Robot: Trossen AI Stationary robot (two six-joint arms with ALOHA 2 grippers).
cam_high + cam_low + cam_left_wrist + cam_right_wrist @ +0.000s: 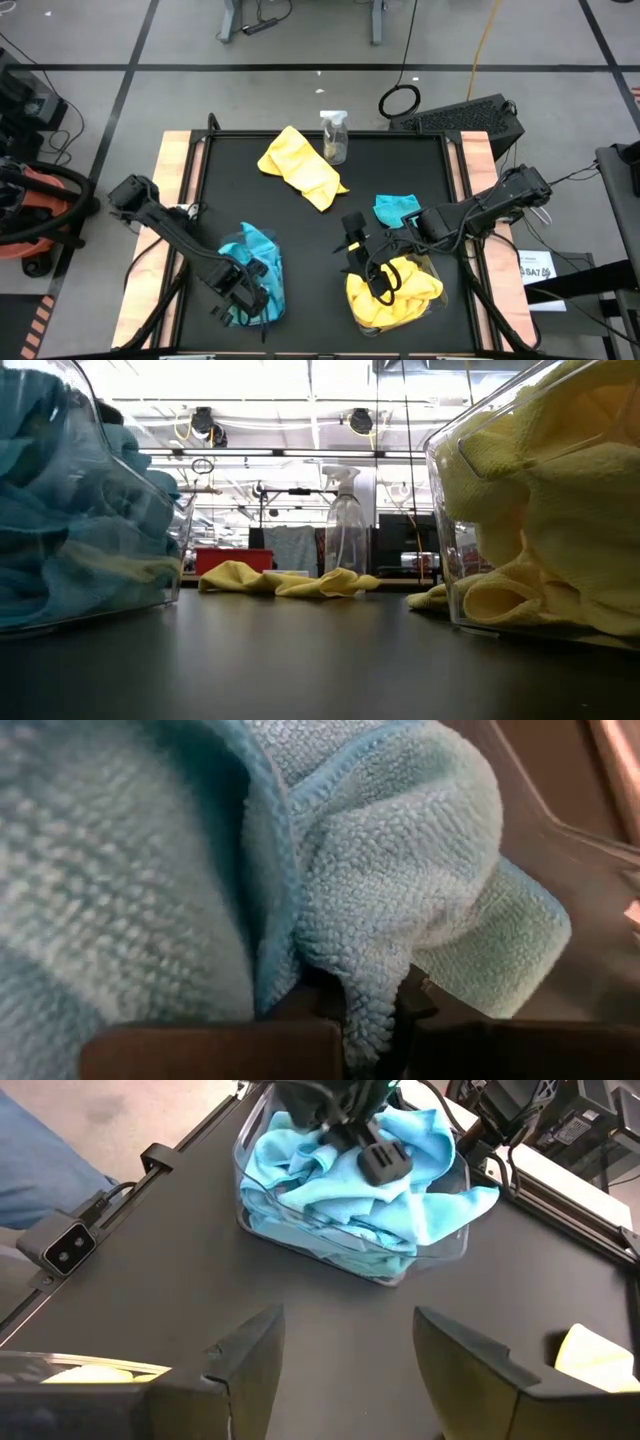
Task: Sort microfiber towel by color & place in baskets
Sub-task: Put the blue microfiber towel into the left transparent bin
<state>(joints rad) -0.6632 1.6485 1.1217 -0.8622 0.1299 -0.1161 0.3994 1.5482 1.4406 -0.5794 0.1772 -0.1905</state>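
Note:
A clear basket [262, 282] near the table's near-left holds turquoise towels [70, 510]. My left gripper [243, 290] reaches down into it, shut on a turquoise towel [400, 870]. A second clear basket [432, 272] at the near-right holds yellow towels [395, 292], which fill the right of the low view [550, 500]. My right gripper [353, 243] hovers open just left of that basket; in its own wrist view [345, 1370] it faces the turquoise basket [350, 1190]. One yellow towel [300, 165] lies flat at the table's far middle. One turquoise towel [397, 208] lies right of centre. My left gripper pinches a fold of the turquoise towel [365, 1020] between its two fingers [320, 1010], coming from above into the basket. Several layers bunch at the fingers. The rest of the cloth rests on the other towels in the basket.
A small clear spray bottle [335, 135] stands at the far edge beside the yellow towel and shows upright in the low view [345, 530]. Wooden rails [172, 170] border the black table on both sides. Bare table lies between the two baskets [200, 1250].

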